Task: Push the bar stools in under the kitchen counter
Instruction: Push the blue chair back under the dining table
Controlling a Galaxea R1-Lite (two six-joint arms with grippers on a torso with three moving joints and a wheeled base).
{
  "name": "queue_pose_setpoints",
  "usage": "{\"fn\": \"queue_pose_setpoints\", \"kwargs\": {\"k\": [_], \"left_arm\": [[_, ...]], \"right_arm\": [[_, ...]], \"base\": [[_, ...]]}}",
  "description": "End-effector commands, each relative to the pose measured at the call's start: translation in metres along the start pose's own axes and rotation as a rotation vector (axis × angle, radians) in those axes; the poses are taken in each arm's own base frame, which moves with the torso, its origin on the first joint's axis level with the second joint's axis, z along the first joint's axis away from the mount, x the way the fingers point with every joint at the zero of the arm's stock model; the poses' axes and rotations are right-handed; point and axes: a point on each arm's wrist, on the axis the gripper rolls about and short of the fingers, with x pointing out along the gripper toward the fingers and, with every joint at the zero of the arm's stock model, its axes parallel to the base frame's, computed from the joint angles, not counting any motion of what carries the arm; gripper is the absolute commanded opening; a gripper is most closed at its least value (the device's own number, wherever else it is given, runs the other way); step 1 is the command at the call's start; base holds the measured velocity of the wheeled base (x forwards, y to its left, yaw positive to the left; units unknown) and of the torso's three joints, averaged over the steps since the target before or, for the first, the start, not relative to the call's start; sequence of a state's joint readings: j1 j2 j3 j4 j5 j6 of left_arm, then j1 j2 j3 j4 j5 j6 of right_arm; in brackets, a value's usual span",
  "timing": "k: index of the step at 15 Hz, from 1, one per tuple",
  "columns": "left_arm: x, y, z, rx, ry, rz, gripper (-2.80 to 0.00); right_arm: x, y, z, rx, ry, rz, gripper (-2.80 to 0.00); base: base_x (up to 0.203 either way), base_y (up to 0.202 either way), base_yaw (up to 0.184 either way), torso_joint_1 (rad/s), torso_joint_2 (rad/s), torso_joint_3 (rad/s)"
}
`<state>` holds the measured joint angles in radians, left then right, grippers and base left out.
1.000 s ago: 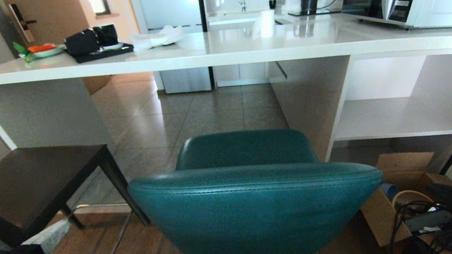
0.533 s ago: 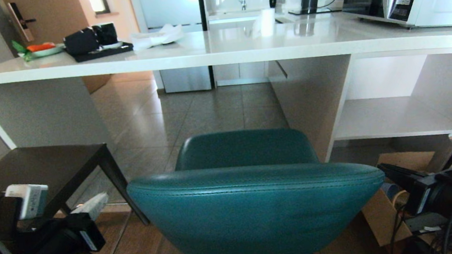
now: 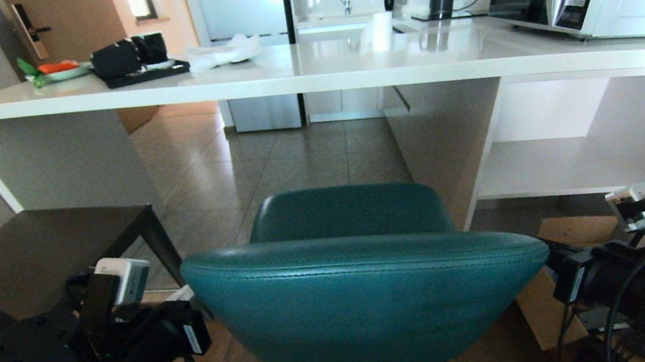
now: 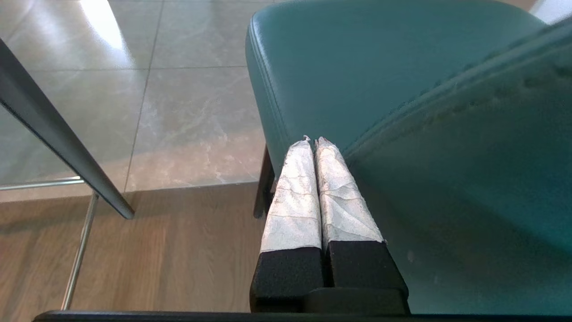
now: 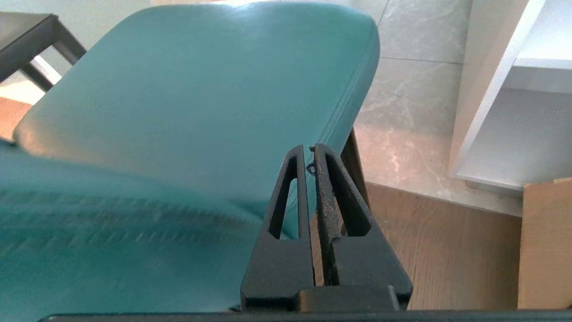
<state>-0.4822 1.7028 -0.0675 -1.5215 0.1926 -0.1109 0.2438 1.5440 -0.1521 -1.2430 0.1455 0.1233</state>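
Teal stool sits dead centre in front of the robot, back toward it, seat facing the open bay under the white counter, still well short of the slab. Second stool, dark seat with square legs and chrome footrest, stands to its left, near the counter's panel leg, also not tucked in. Left gripper: jaws closed together, nothing held, tips just beside the left end of the teal backrest where it meets the seat; can't tell if actually touching. Right gripper: jaws closed or nearly so, a hairline slit between them, nothing held, sitting at the right edge of the same stool. So both flank the backrest, a two-sided push setup, no grasp needed. Handling guess: padded leather-look shell, so it gives a little under contact and is fairly slick; closed tips could slide off the curved back. Thin black legs and tall stance make it tippy if pushed high. Best contact is low on the backrest near the seat junction, both sides evenly, so it tracks straight. Floor changes from wood planks to tile ahead; legs may catch at that seam. Likely moderate weight, and should slide fine on tile. Cardboard box and cables on the right are close to the right arm, so watch for snagging.
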Motion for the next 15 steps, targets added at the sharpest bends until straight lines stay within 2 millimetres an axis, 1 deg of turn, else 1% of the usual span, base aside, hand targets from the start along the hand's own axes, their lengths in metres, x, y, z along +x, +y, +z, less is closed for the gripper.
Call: {"fn": "queue_pose_setpoints", "kwargs": {"k": [1, 3, 6, 7, 9, 12, 15], "left_arm": [[0.004, -0.002, -0.001, 0.0, -0.001, 0.001, -2.8], [0.004, -0.009, -0.003, 0.005, 0.009, -0.027, -2.8], [0.009, -0.019, -0.006, 0.011, 0.016, -0.067, -2.8], [0.01, -0.022, -0.008, 0.013, 0.025, -0.078, -2.8], [0.014, -0.028, -0.009, 0.015, 0.026, -0.099, -2.8], [0.017, -0.029, -0.013, 0.013, 0.046, -0.1, -2.8], [0.029, -0.031, -0.01, 0.002, 0.023, -0.09, -2.8]], "right_arm": [[0.005, 0.003, 0.0, -0.002, 0.003, 0.016, -2.8], [0.01, 0.013, -0.002, -0.007, 0.013, 0.041, -2.8], [0.015, 0.036, -0.009, -0.022, 0.041, 0.135, -2.8], [0.018, 0.041, -0.009, -0.016, 0.028, 0.158, -2.8], [0.019, 0.042, -0.01, -0.011, 0.027, 0.161, -2.8], [0.018, 0.042, -0.009, -0.012, 0.019, 0.163, -2.8], [0.02, 0.042, -0.009, -0.014, 0.014, 0.167, -2.8]], "base": [[0.0, 0.0, 0.0, 0.0, 0.0, 0.0], [0.0, 0.0, 0.0, 0.0, 0.0, 0.0], [0.0, 0.0, 0.0, 0.0, 0.0, 0.0], [0.0, 0.0, 0.0, 0.0, 0.0, 0.0], [0.0, 0.0, 0.0, 0.0, 0.0, 0.0], [0.0, 0.0, 0.0, 0.0, 0.0, 0.0], [0.0, 0.0, 0.0, 0.0, 0.0, 0.0]]}}
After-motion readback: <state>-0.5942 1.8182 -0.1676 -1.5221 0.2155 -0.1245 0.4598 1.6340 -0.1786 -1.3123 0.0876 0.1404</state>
